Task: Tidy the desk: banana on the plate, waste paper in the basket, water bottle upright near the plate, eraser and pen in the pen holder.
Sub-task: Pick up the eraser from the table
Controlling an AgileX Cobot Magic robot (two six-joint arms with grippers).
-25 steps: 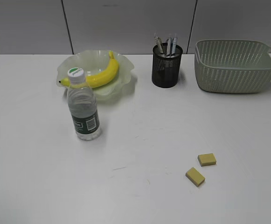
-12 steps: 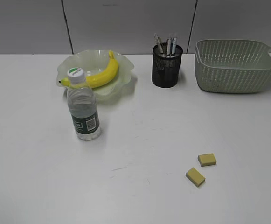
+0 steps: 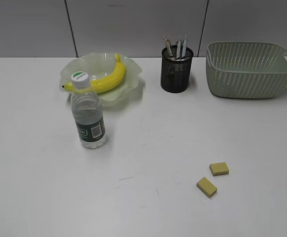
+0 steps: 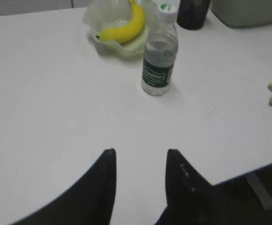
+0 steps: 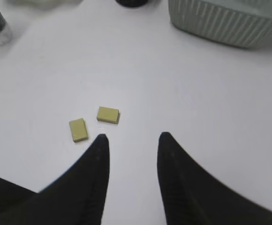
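Banana (image 3: 108, 77) sat on the plate (image 3: 133, 86), bottle (image 3: 88, 111) upright beside it. Two erasers (image 3: 219, 169) lay well off. Both grippers (image 5: 132, 140) gaped partway, empty.

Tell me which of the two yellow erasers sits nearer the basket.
The far eraser, up and right of the near eraser in the exterior view; it sits closer to the basket at the desk's back.

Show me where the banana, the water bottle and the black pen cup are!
banana (image 3: 109, 79), exterior view, middle of its yellow body, lying in the plate.
water bottle (image 3: 89, 129), exterior view, on its dark green label.
pen holder (image 3: 176, 75), exterior view, front of the black mesh wall.
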